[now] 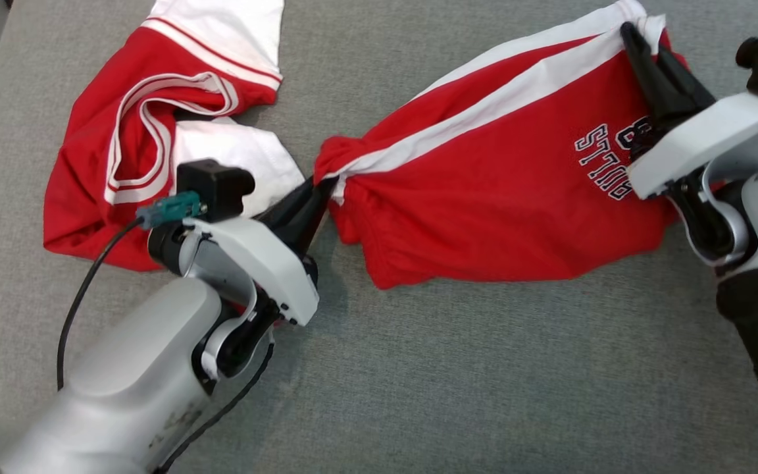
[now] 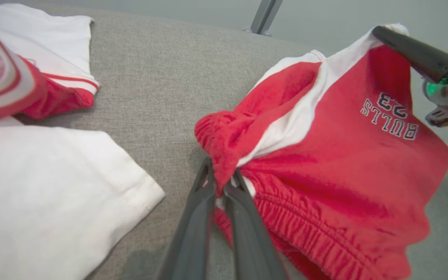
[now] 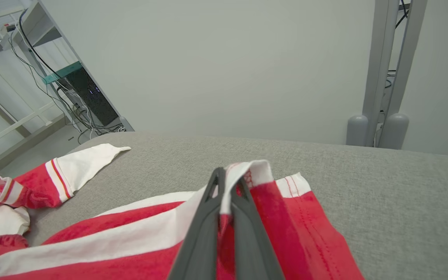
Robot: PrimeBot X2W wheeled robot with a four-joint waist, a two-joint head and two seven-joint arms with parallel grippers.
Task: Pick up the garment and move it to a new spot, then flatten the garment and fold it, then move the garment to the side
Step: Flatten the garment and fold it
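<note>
**A:** How will the shorts (image 1: 497, 197) handle?

**B:** Soft, light and limp, I'd judge. They sag between holds, so edges and corners are the places to grip. They stretch over the grey surface (image 1: 484, 382) from the middle of the head view out toward two o'clock.

**A:** And the jaws?

**B:** The left gripper (image 1: 323, 191) is pinched tight on the bunched waistband (image 2: 294, 221) at the shorts' nine o'clock end. The right gripper (image 1: 632, 36) is clamped on the white-striped hem corner (image 3: 261, 171) at one o'clock.

**A:** Count?

**B:** Two garments: one pair of shorts and one red-and-white jersey (image 1: 155, 131), which lies crumpled at ten o'clock. Two grippers, both holding the shorts.
</note>
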